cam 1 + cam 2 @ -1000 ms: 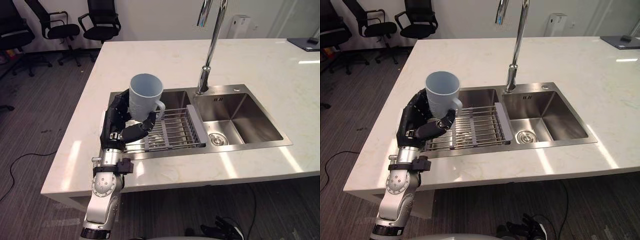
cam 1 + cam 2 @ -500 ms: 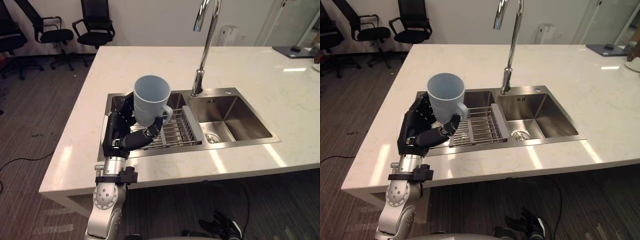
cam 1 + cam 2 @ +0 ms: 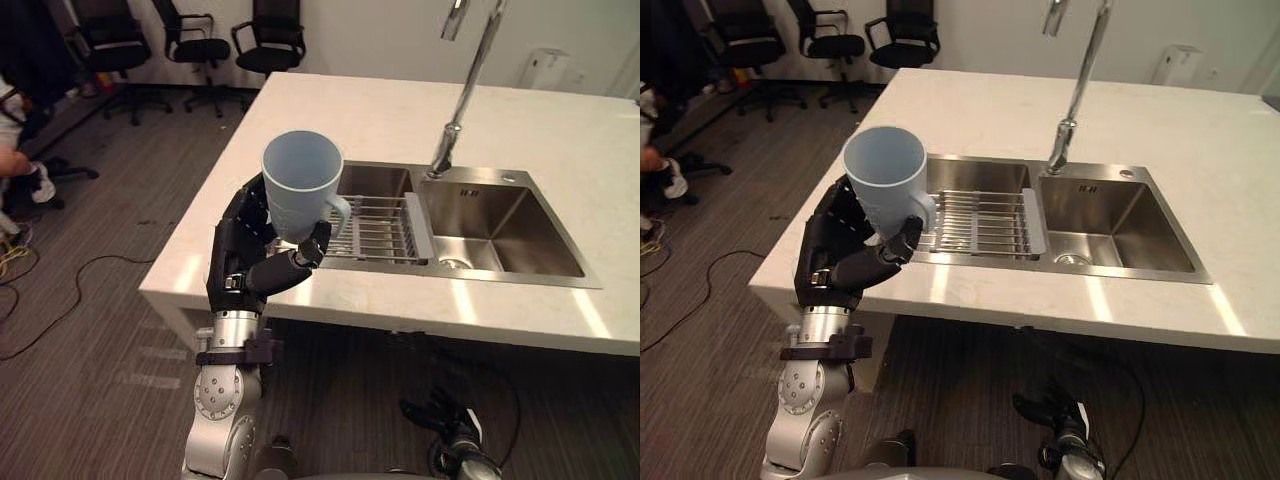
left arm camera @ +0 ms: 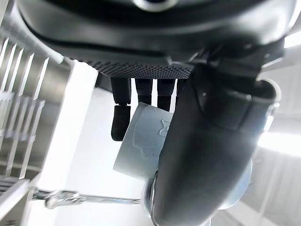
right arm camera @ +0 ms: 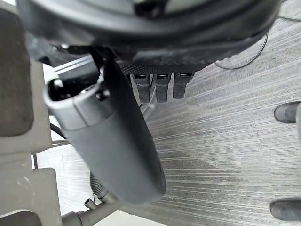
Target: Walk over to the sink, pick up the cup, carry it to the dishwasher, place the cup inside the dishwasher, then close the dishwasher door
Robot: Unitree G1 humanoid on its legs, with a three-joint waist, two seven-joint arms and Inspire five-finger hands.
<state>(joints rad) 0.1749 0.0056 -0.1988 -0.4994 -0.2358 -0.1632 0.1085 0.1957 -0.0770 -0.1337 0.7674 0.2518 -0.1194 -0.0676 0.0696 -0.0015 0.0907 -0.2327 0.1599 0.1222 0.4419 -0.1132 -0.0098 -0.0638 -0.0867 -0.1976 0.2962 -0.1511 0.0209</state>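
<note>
Cup [image 3: 302, 185]: pale blue handled mug, upright, raised above the white stone counter's [image 3: 400, 110] near-left edge.
Left hand [image 3: 245, 255]: fingers and thumb clamped round it.
Right hand [image 5: 117, 141]: low, fingers loosely apart.

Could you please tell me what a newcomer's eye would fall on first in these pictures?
A pale blue cup, held upright in the left hand, stands out first, raised near the left end of the white counter. Behind it lies a steel double sink with a wire rack across its left basin and a tall tap at the back. The right hand hangs low over the floor.
</note>
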